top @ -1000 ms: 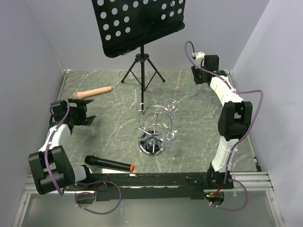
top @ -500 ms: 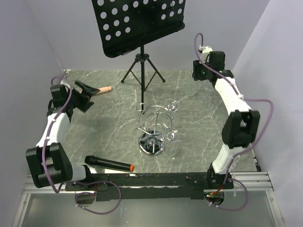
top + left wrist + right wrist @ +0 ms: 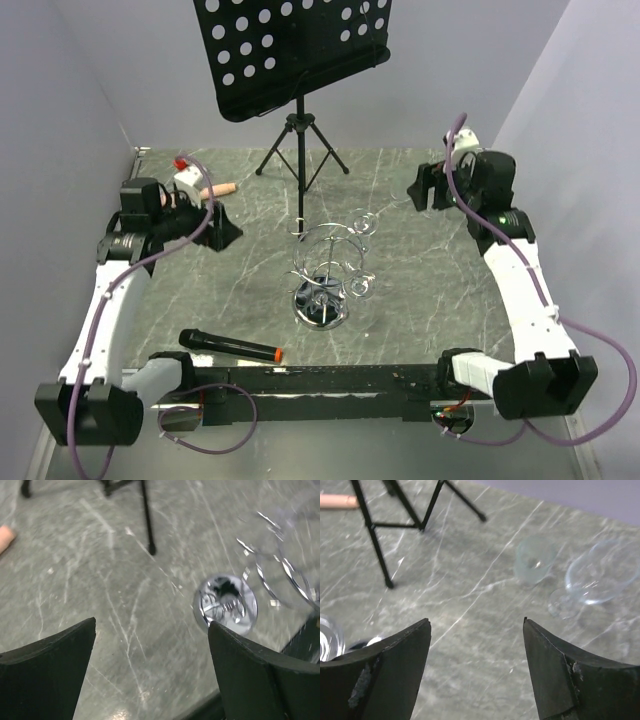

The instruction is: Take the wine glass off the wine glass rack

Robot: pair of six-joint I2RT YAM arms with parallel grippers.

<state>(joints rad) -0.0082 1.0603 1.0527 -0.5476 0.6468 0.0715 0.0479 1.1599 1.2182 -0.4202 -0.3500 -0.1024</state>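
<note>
The chrome wine glass rack (image 3: 325,262) stands mid-table on its round shiny base (image 3: 320,303). A clear wine glass (image 3: 366,222) hangs at its far right loop and another (image 3: 361,288) at its near right. My left gripper (image 3: 222,226) is open and empty, raised to the left of the rack. Its wrist view shows the gripper (image 3: 152,625) above bare table, with the rack base (image 3: 225,605) and blurred wire loops (image 3: 285,565) ahead to the right. My right gripper (image 3: 425,187) is open and empty, to the far right of the rack, and its wrist view (image 3: 476,621) shows two clear glasses on the table.
Two clear glasses (image 3: 535,562) (image 3: 602,577) sit on the table ahead of the right gripper. A black music stand (image 3: 295,50) on a tripod (image 3: 300,150) stands at the back. A pink handle (image 3: 218,189) lies back left. A black microphone (image 3: 230,347) lies at the front left.
Both arms have risen. The left gripper swung right towards the rack. The right gripper drew away from the two table glasses, open and empty.
</note>
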